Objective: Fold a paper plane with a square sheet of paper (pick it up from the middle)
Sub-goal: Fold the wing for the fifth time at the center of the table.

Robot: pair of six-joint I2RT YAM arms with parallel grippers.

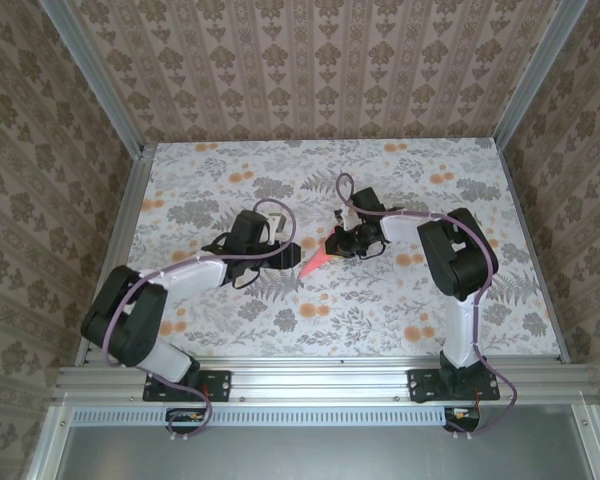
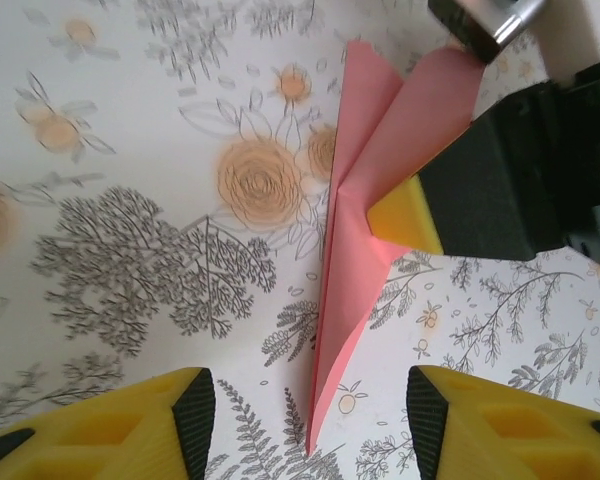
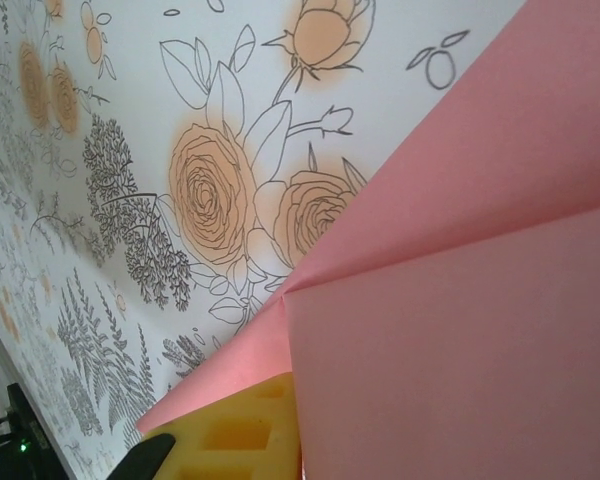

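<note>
Right claw (image 1: 340, 244) pinches the right end of the slim pink-red folded paper plane (image 2: 355, 250), probably steadying it, while left claw (image 2: 310, 420) sits spread and empty astride its nose.

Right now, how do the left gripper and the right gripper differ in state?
The left gripper stands open, gripping nothing; the right gripper is shut on the paper plane. The left gripper faces the plane's narrow tip; the right gripper pinches its wider part. Both are yellow-tipped.
</note>
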